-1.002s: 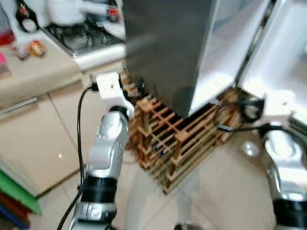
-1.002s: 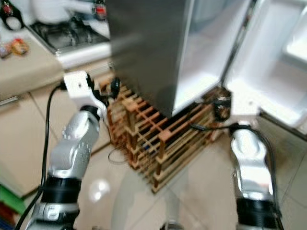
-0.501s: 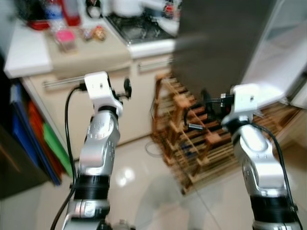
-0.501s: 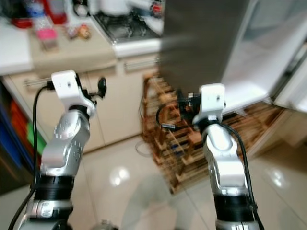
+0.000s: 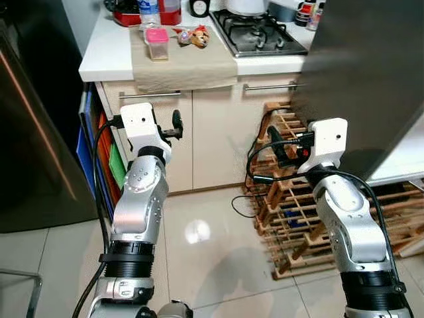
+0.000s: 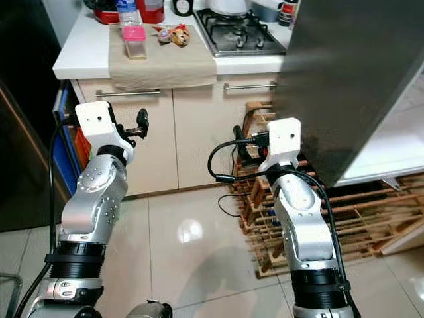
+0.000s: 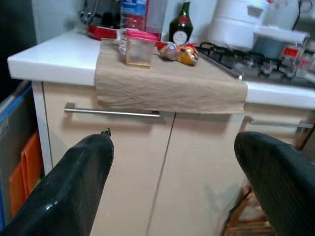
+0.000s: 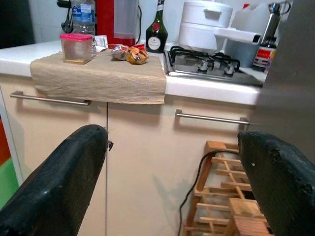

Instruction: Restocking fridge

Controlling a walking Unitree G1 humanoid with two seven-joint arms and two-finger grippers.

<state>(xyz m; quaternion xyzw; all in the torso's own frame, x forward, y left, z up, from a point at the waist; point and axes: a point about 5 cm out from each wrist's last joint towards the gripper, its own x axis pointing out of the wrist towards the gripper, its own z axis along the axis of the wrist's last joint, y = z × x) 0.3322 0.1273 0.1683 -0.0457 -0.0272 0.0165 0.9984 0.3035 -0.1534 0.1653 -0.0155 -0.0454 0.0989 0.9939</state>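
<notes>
Fridge [image 5: 371, 73] now at the view's right edge; the robot has turned to the counter [image 5: 112, 53].
Left gripper [image 7: 172, 182] and right gripper [image 8: 172, 182] both spread, empty; it likely seeks items to restock.

Two silver arms, white wrist blocks, black cables, black-fingered left tool [image 5: 176, 123].

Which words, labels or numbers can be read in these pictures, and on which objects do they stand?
No text is legible.
Dark bottle: round pale label, too small to read.
Water bottle: blue label, blurred.
Small bottle beside the stove: red label, unreadable.
Pink-lidded container: no print visible.
</notes>
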